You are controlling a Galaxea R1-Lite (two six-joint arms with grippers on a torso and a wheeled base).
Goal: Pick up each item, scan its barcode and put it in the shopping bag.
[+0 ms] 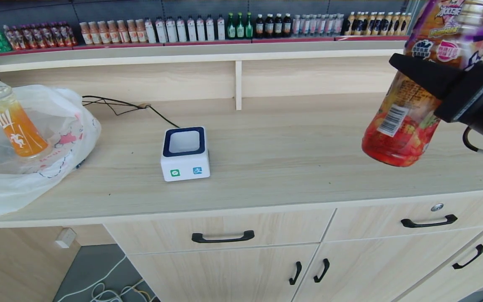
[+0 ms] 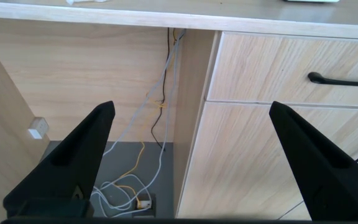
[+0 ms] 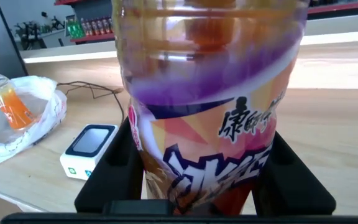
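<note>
**Bottle raised for scanning**

Our right pincer (image 1: 428, 77) grips the tall clear plastic bottle of red drink (image 1: 396, 138), tilted above the wooden table (image 1: 287, 138). We think this is to turn its barcode (image 1: 392, 119) toward the white box scanner with dark blue frame (image 1: 185, 153). The translucent plastic shopping bag (image 1: 74, 126) waits farther left. Our left pincer (image 2: 188, 155) hangs wide, empty.

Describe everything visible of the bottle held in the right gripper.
The bottle is clear plastic holding amber drink, wrapped in a purple, orange and red label with a white barcode patch near its base. It hangs tilted above the right end of the counter, base lowest, clamped around its middle by the black jaws of the right gripper.
</note>
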